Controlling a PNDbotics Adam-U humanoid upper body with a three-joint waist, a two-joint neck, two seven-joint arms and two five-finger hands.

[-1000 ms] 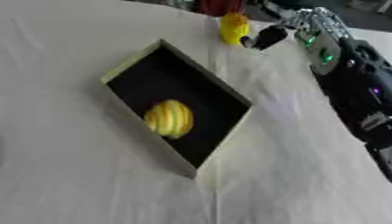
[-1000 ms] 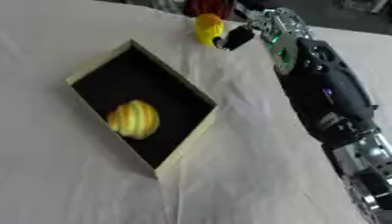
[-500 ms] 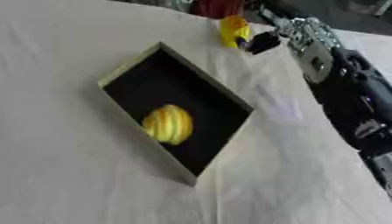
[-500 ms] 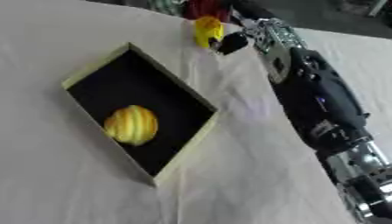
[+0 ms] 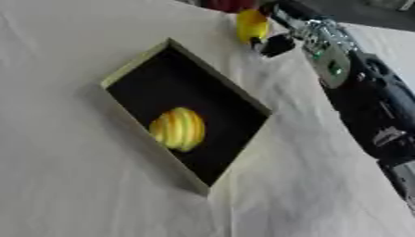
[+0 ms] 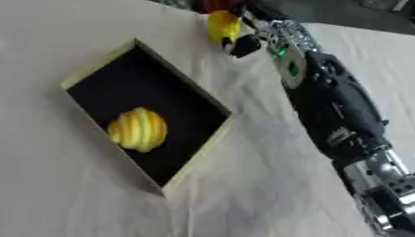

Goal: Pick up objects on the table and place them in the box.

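What I cannot make out around my reach at twelve o'clock

My right hand (image 5: 279,34) is blurred, so I cannot tell whether my fingers touch the yellow object (image 5: 251,25) or only sit beside it. The red thing (image 6: 215,4) behind it is cut by the top edge, its shape unreadable. My forearm runs off the frame at four o'clock. The striped yellow croissant hides the floor of the box (image 5: 138,65) just under it.
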